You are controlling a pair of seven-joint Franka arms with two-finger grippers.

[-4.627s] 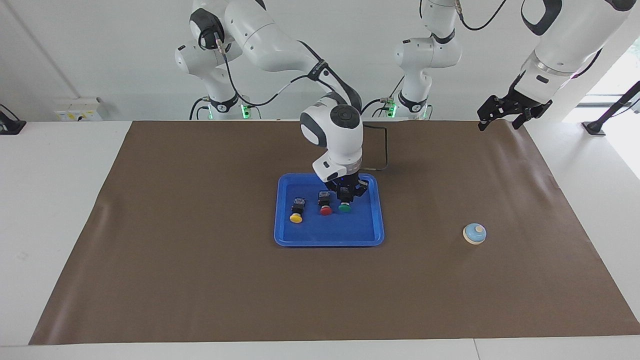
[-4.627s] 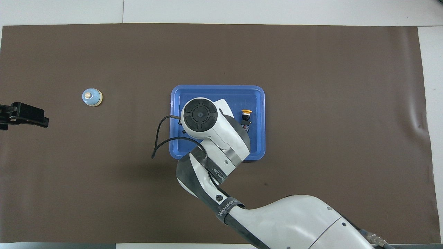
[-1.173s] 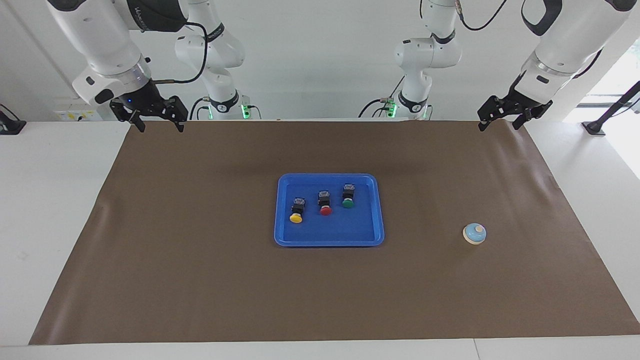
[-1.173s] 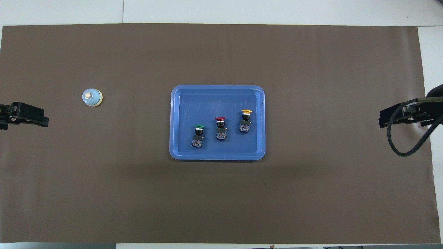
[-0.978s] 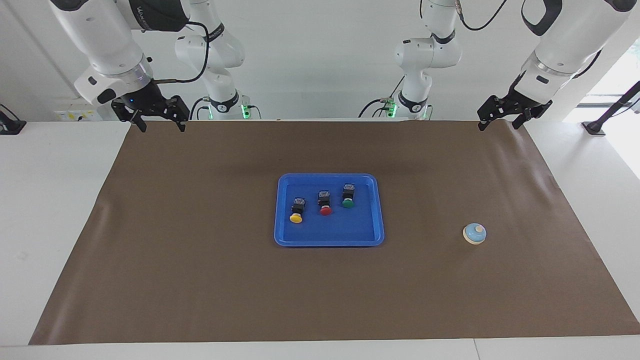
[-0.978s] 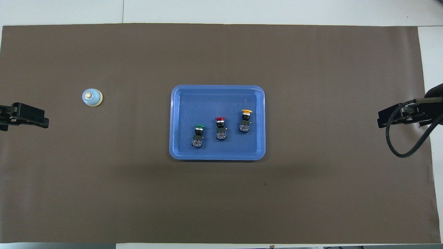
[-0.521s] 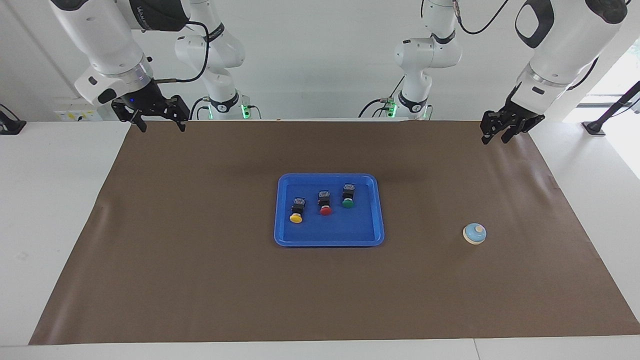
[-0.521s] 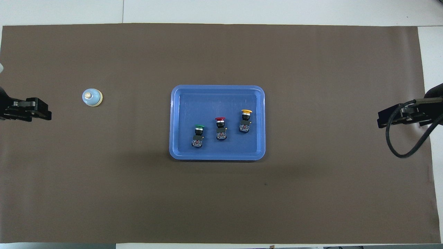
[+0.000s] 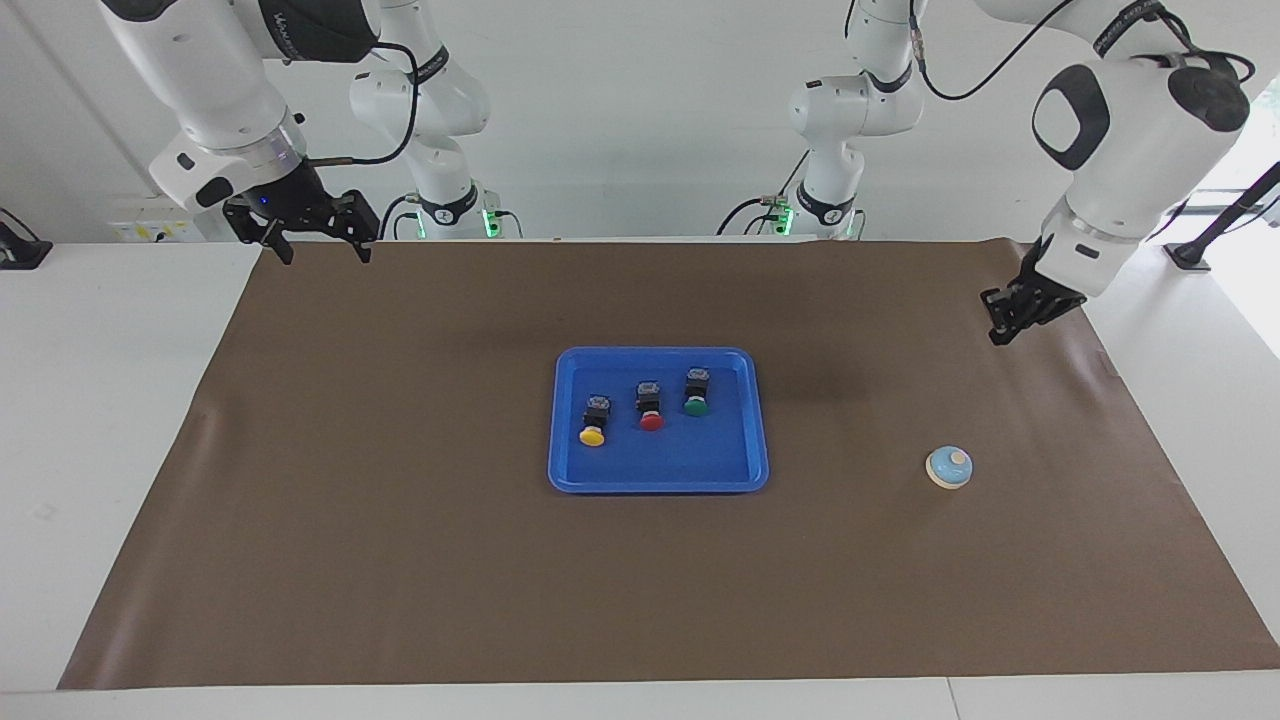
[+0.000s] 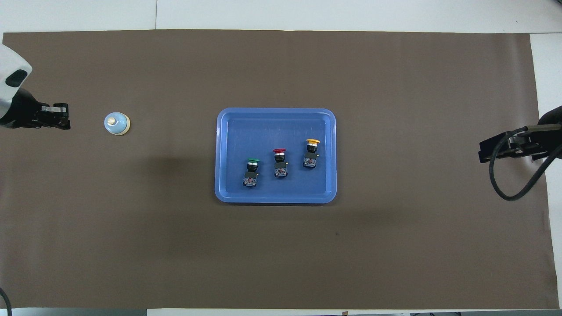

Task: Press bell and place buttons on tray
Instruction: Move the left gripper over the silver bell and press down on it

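Observation:
Three buttons lie in a row on the blue tray [image 9: 660, 472] [image 10: 275, 195]: the yellow button [image 9: 593, 423] [image 10: 311, 152], the red button [image 9: 650, 408] [image 10: 279, 162] and the green button [image 9: 696, 393] [image 10: 251, 172]. The light-blue bell [image 9: 949, 467] [image 10: 117, 123] stands on the mat toward the left arm's end. My left gripper [image 9: 1001, 330] [image 10: 61, 117] hangs shut and empty above the mat beside the bell, apart from it. My right gripper [image 9: 318, 252] [image 10: 485, 154] waits open and empty over the mat's edge at the right arm's end.
A brown mat [image 9: 640, 580] covers most of the white table [image 9: 100, 400]. A black cable [image 10: 505, 184] loops down from the right arm's wrist over the mat.
The left gripper has closed and come down and out over the mat toward the bell. The right arm has opened its gripper, risen and moved away from the tray. The green button has shifted slightly; the other buttons, tray and bell have not moved.

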